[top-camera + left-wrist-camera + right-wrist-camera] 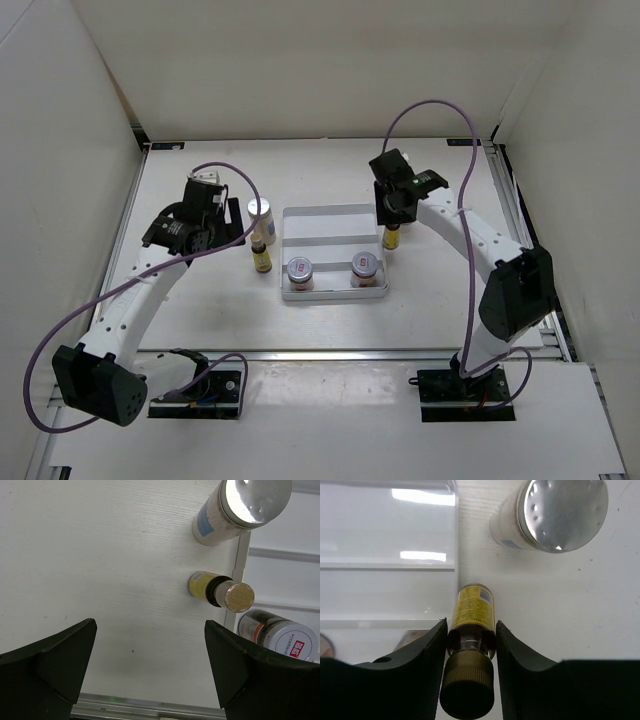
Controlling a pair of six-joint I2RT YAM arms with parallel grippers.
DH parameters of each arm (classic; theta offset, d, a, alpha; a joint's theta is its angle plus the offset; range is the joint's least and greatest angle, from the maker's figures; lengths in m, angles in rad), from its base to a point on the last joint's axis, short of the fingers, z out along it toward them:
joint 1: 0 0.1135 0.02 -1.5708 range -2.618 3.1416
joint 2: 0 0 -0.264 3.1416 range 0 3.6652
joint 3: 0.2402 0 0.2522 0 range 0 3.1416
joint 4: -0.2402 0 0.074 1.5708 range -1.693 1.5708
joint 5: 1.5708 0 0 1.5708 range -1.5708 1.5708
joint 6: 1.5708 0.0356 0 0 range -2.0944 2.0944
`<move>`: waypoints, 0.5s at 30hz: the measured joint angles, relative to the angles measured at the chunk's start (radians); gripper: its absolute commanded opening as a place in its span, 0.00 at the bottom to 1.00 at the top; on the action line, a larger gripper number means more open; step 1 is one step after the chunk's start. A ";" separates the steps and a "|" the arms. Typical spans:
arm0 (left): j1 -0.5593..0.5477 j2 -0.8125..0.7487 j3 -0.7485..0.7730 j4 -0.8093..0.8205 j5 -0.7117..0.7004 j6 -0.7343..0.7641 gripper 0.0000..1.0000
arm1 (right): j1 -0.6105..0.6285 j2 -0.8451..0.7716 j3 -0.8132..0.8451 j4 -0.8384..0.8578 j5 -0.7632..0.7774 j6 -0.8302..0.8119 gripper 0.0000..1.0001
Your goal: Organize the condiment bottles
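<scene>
While your right jaws pinch the upright yellow bottle (473, 611) by its neck, just right of the tray (330, 228), your left jaws hang apart, empty.

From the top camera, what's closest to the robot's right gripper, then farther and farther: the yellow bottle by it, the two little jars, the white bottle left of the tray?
From the right gripper:
1. yellow bottle, between its fingers, beside the tray's right edge.
2. right jar, in the tray's near section.
3. left jar, same section.
4. white bottle, left of the tray.
</scene>
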 measured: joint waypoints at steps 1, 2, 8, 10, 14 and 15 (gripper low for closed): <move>0.000 0.000 -0.001 0.000 0.000 0.000 1.00 | 0.008 -0.009 0.019 -0.002 0.005 -0.002 0.21; 0.000 0.000 -0.002 0.000 0.000 0.000 1.00 | 0.017 -0.017 0.039 -0.005 0.004 -0.003 0.21; 0.000 0.000 -0.003 0.000 0.007 0.000 1.00 | 0.052 -0.039 0.133 0.001 -0.028 -0.017 0.20; 0.000 0.000 -0.003 0.001 0.013 0.000 1.00 | 0.054 -0.037 0.135 0.003 -0.047 -0.018 0.20; 0.000 0.000 -0.010 0.007 0.035 0.000 1.00 | 0.054 -0.007 0.130 0.009 -0.079 -0.017 0.20; 0.000 0.001 -0.011 0.009 0.043 0.000 1.00 | 0.054 0.000 0.118 0.019 -0.087 -0.016 0.20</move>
